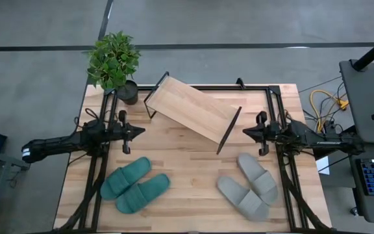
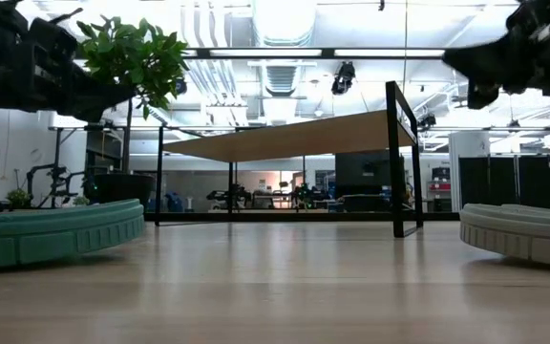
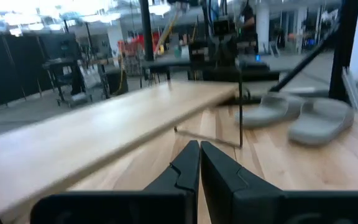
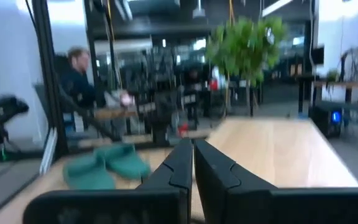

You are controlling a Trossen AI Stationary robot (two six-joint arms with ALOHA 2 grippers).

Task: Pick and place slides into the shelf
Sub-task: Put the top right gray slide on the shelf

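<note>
Judging the teal slides [image 1: 135, 185] soft and light, we'd pinch a ribbed strap; both hands [image 1: 127, 132] [image 1: 260, 132] are pressed together, empty.

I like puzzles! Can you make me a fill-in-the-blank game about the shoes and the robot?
1. The teal-green slides lie near the ____ arm.
2. The light grey slides number ____.
3. The shelf holds ____ slides.
4. Both end effectors, left and right, are ____.

Missing words: left; two; no; shut

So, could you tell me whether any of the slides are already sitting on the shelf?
No, the shelf is bare in the high view, with the teal slides and grey slides on the table in front of it.
</note>
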